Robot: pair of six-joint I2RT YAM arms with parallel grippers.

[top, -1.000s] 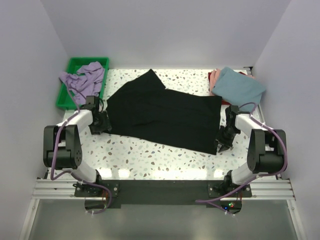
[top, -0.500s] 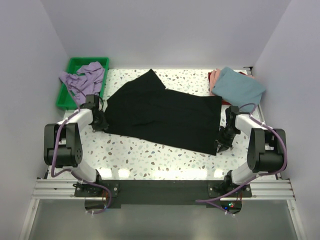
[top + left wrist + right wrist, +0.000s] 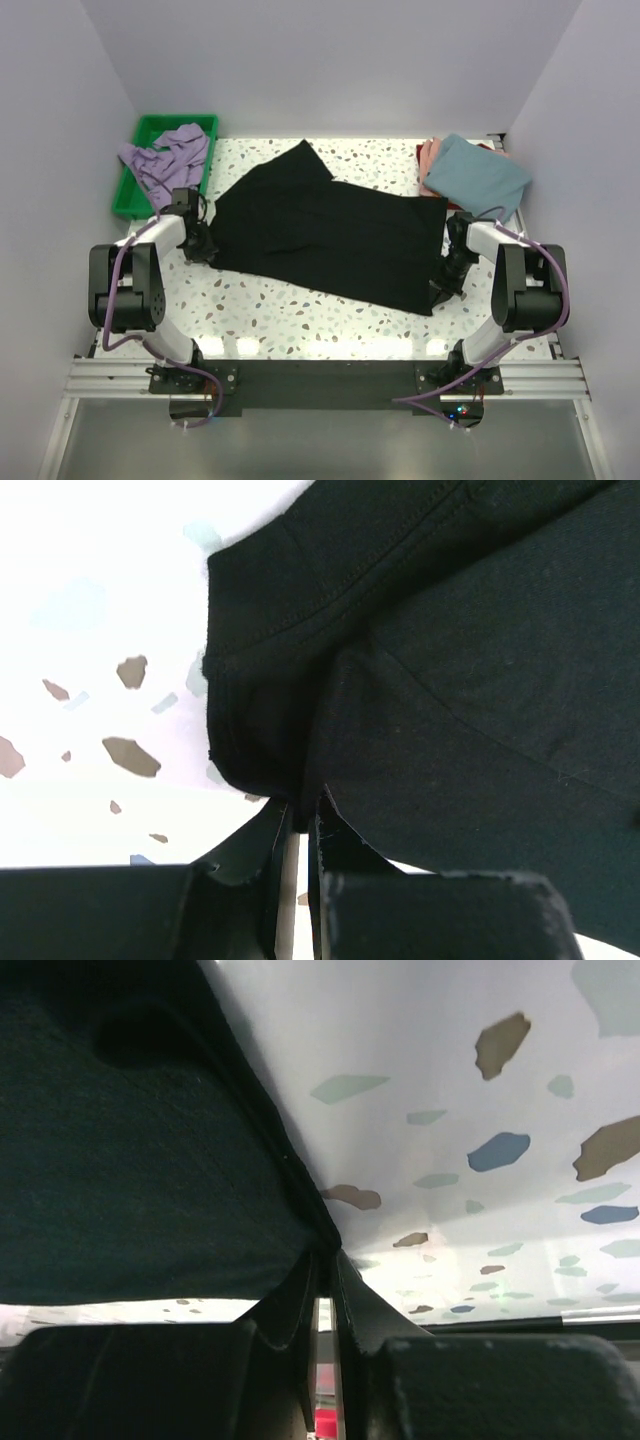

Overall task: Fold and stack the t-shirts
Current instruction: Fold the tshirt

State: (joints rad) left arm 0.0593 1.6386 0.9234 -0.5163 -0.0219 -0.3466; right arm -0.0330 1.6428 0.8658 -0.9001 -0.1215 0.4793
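Black tee (image 3: 330, 235) lies spread over the middle of the table (image 3: 300, 315) in my top view, slanting from far left to near right, with one flap pointing at the back wall. I have the left gripper (image 3: 203, 243) at its left edge and the right gripper (image 3: 445, 283) at its near right corner. With one at each end, I judge I'm set to lift or stretch the cloth flat before a fold. The lavender tee (image 3: 165, 155) sits bunched in the tray (image 3: 128, 198) at far left, spilling over its rim and not yet folded. At far right the teal tee (image 3: 478, 175) lies folded on a pink tee (image 3: 429, 152) with a sliver of red tee (image 3: 420, 150) beneath, so that looks like the stack. From up here I cannot tell how the jaws stand.

My left wrist view settles that side. The fingers (image 3: 250, 855) are all but together, clenched on a tuck of the tee's stitched edge, with bare table to the left. Whether that seam is a sleeve or the hem, I cannot tell.

My right wrist view shows the same at the other end. The fingers (image 3: 290, 1310) pinch the thin margin at the corner, with cloth to the left and speckled table to the right. The bite is very shallow, so I judge it could slip under a pull.
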